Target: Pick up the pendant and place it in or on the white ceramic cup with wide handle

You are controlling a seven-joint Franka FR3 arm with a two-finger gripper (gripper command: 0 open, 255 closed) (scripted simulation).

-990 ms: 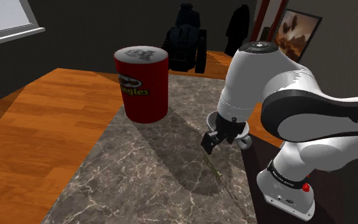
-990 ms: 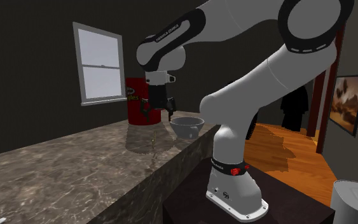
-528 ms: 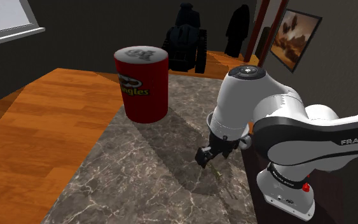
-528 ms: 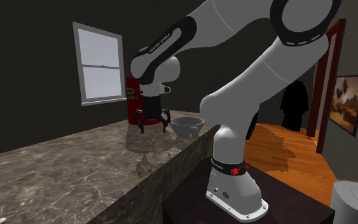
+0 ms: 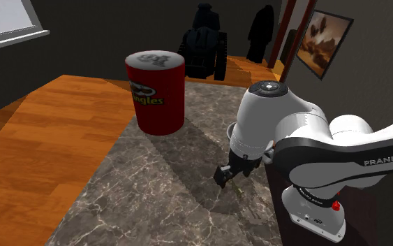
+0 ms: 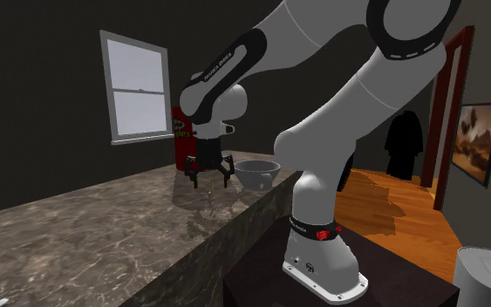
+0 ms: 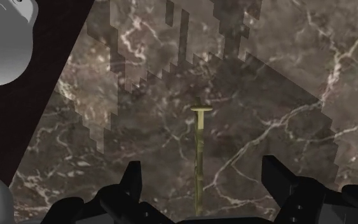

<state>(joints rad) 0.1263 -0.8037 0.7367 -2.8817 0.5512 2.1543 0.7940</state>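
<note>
We see the black two-finger pincer (image 7: 203, 173) spread wide and empty, low over the dark marble bench (image 7: 285, 76), so its fingers straddle the thin olive-gold pendant (image 7: 199, 149), which lies flat on the stone between them, touching neither. We judge this stance suits closing across the pendant's narrow width. In the second exterior view, the pale grey wide-mouthed cup (image 6: 258, 173) stands near, at the pincer's three o'clock.

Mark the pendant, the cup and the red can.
pendant (image 7: 199, 156), wrist view, middle of its thin gold stem.
cup (image 6: 257, 177), second exterior view, its outer wall.
red can (image 5: 163, 115), shoulder view, its side below the label.
</note>
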